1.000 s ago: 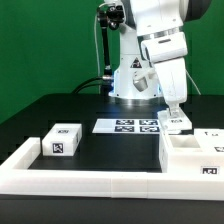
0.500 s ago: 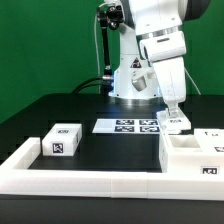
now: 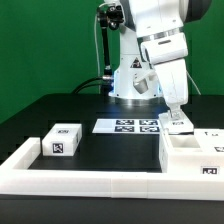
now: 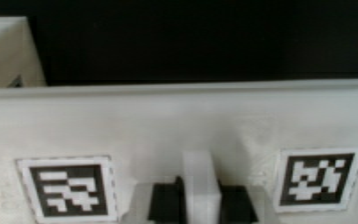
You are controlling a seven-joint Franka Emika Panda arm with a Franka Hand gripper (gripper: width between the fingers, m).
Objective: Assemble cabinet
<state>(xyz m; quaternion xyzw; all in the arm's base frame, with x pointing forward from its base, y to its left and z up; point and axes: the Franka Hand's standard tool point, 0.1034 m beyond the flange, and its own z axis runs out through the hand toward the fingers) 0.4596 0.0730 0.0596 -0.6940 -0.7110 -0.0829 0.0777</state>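
My gripper [image 3: 176, 111] hangs at the exterior view's right. It is shut on a small white tagged cabinet part [image 3: 179, 122], held at the far left corner of the large white cabinet box [image 3: 192, 156]. In the wrist view the dark fingers [image 4: 160, 198] clamp a thin white ridge on a broad white panel [image 4: 194, 120] that carries two tags. My gripper [image 4: 197, 196] sits at that ridge. A separate small white tagged box [image 3: 62, 140] lies on the black table at the exterior view's left.
The marker board [image 3: 126, 126] lies flat in front of the robot base [image 3: 134, 86]. A long low white rail [image 3: 90, 181] runs along the near edge and up the left side. Another white piece [image 4: 2, 55] shows at the wrist view's corner.
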